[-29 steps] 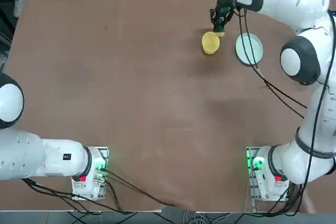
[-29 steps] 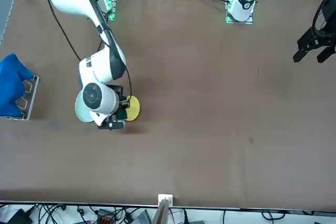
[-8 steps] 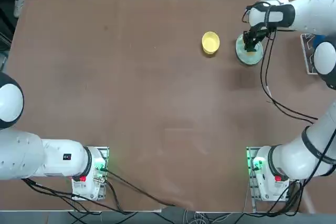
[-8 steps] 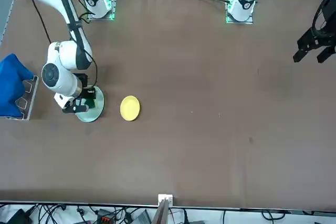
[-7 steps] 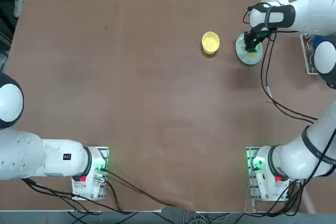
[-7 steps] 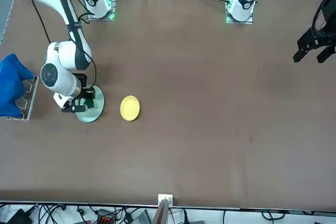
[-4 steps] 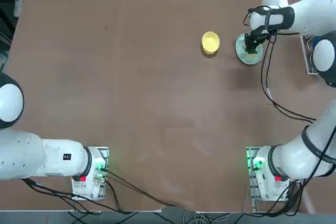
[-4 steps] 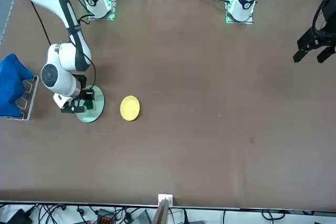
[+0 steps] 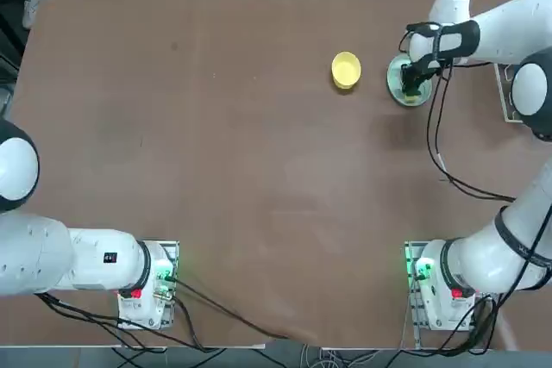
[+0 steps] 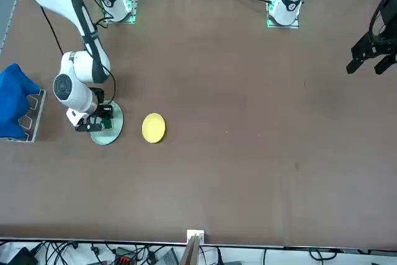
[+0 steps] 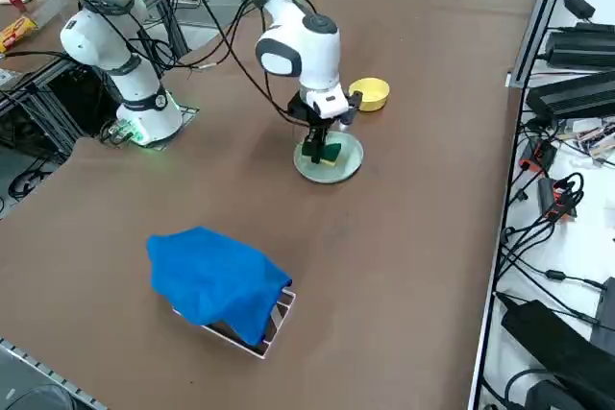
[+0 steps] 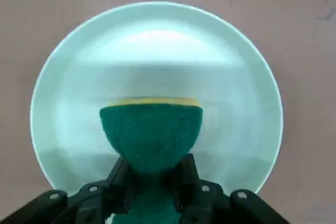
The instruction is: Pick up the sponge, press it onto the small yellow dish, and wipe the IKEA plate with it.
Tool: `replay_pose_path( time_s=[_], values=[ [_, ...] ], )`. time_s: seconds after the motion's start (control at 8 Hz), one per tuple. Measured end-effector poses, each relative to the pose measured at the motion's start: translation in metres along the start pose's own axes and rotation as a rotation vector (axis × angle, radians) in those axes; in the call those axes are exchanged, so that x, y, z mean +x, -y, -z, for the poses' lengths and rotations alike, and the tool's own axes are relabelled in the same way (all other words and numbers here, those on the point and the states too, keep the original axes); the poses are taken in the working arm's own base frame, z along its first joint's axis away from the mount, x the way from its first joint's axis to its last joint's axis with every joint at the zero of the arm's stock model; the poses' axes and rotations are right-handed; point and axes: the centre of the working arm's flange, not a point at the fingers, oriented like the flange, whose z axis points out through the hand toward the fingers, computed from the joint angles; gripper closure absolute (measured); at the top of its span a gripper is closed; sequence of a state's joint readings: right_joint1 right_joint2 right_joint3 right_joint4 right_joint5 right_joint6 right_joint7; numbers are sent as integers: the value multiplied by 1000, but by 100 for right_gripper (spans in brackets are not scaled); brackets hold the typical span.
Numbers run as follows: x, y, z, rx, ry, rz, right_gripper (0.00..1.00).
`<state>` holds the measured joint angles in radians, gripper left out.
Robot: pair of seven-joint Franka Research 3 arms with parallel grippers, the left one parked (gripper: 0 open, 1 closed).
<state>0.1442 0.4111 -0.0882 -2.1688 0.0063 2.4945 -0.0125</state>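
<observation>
The pale mint IKEA plate (image 12: 157, 45) lies near the table's far right part (image 9: 396, 85), (image 11: 352, 156). My right gripper (image 12: 152, 178) is shut on the sponge (image 12: 151, 129), dark green with a thin yellow layer at its far edge. The sponge (image 11: 330, 153) is pressed down on the plate's inner surface, with the gripper (image 11: 314, 144) pointing straight down over it (image 9: 415, 82). The small yellow dish (image 9: 346, 69) sits apart, just left of the plate in the top view, and is also seen from the side (image 11: 371, 93) and front (image 10: 153, 128).
A blue cloth (image 11: 215, 277) drapes over a metal rack (image 10: 32, 116) at the table's right edge, a short way beyond the plate. The arm's black cable (image 9: 435, 131) hangs down over the table near the plate.
My right gripper has carried the sponge from beside the yellow dish and lowered it onto the mint plate, while staying shut on it. The dishes have not moved.
</observation>
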Motion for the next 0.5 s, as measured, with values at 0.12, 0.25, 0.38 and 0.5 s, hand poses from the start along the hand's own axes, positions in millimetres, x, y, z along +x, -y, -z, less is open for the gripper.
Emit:
replay_pose_path(
  time_s=[0.12,0.25,0.38,0.5],
  values=[
    [-1,-4,-1,1,-1,7,61],
    [-2,-11,-1,2,-1,18,61],
    [-2,-21,-2,3,-1,27,61],
    [-2,-32,-2,4,-3,37,61]
  ],
)
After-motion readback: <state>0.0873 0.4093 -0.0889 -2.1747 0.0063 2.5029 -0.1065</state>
